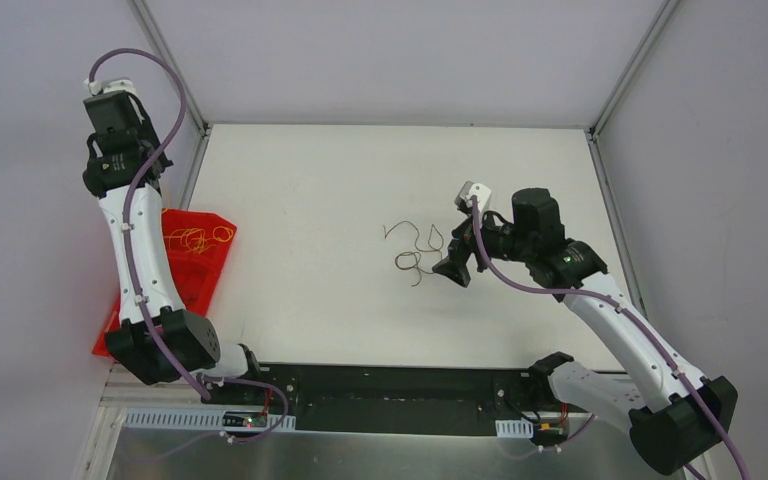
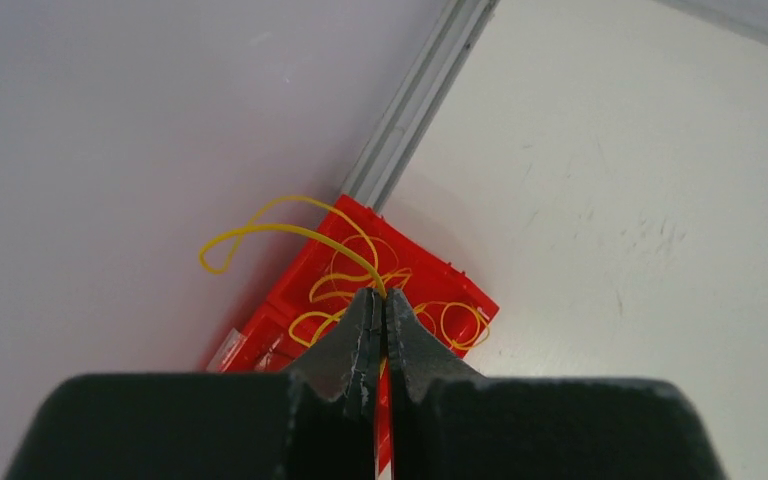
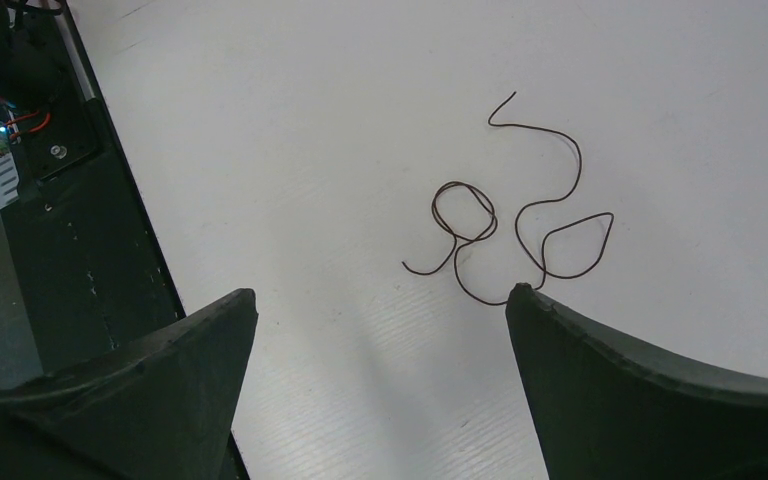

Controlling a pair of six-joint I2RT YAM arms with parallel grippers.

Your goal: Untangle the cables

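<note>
A thin dark cable (image 1: 407,255) lies curled in loops on the white table, alone; in the right wrist view the dark cable (image 3: 580,165) is just ahead of the fingers. My right gripper (image 3: 380,290) hovers open beside it, nothing between its fingers, its right fingertip over one end of a loop. Thin yellow cables (image 1: 198,238) lie coiled in a red bin (image 1: 215,275). My left gripper (image 2: 381,295) is high above the red bin (image 2: 290,300), shut on a yellow cable (image 2: 290,228) that hangs from its fingers.
The red bin sits at the table's left edge beside an aluminium frame rail (image 2: 415,100). Grey walls enclose the table on three sides. A black base plate (image 1: 390,385) with wiring runs along the near edge between the arm bases.
</note>
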